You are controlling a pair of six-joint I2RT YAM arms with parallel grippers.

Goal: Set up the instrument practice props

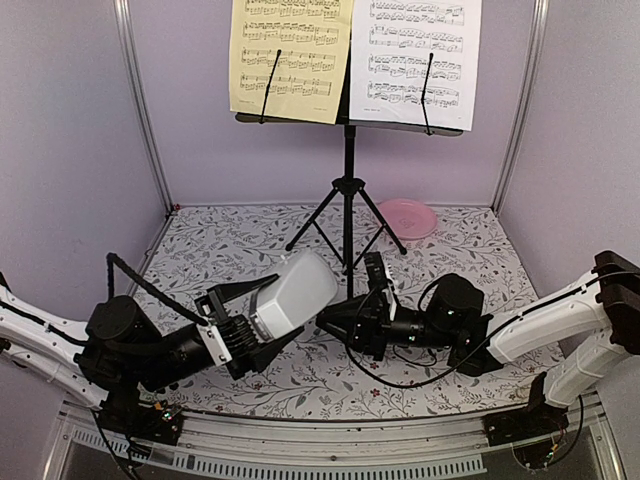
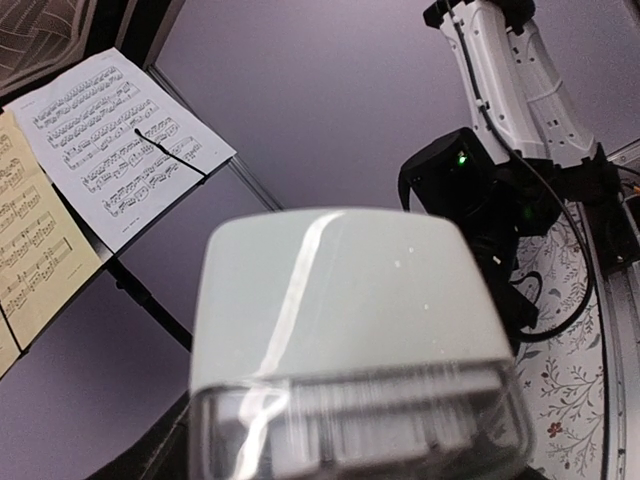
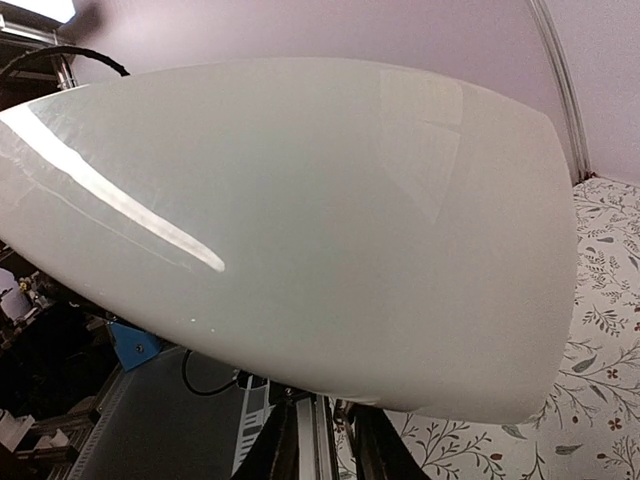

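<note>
**Stand and pages up; metronome in the air**

The black music stand (image 1: 349, 170) is on its tripod legs at the middle of the counter's (image 1: 220, 240) far edge. Both sheets rest on its shelf, side by side: the yellowish page (image 1: 290, 55) on the left and the white page (image 1: 415, 50) on the right, each pinned by a thin black retaining arm. That part of the setup looks finished.

The small pale-grey metronome (image 1: 297, 292) is not yet placed. It is above the near-middle of the counter, tipped onto its side and clear of the surface. The left gripper (image 1: 255, 320) is clamped around its wider base end, its jaws spread wide to take it.

The right gripper (image 1: 335, 322) reaches in from the other side, right at the metronome's far end. Its wrist view is filled by the pale casing, with the black fingertips showing at the bottom edge. Its jaws are nearly shut but have not closed on the casing; I cannot tell whether they touch it.

This looks like a hand-over between the arms. What remains, by my reading, is to stand the metronome upright on the counter near the stand. The pink plate (image 1: 408, 217), just right of the tripod legs near the far-right corner, is no part of the job.
</note>
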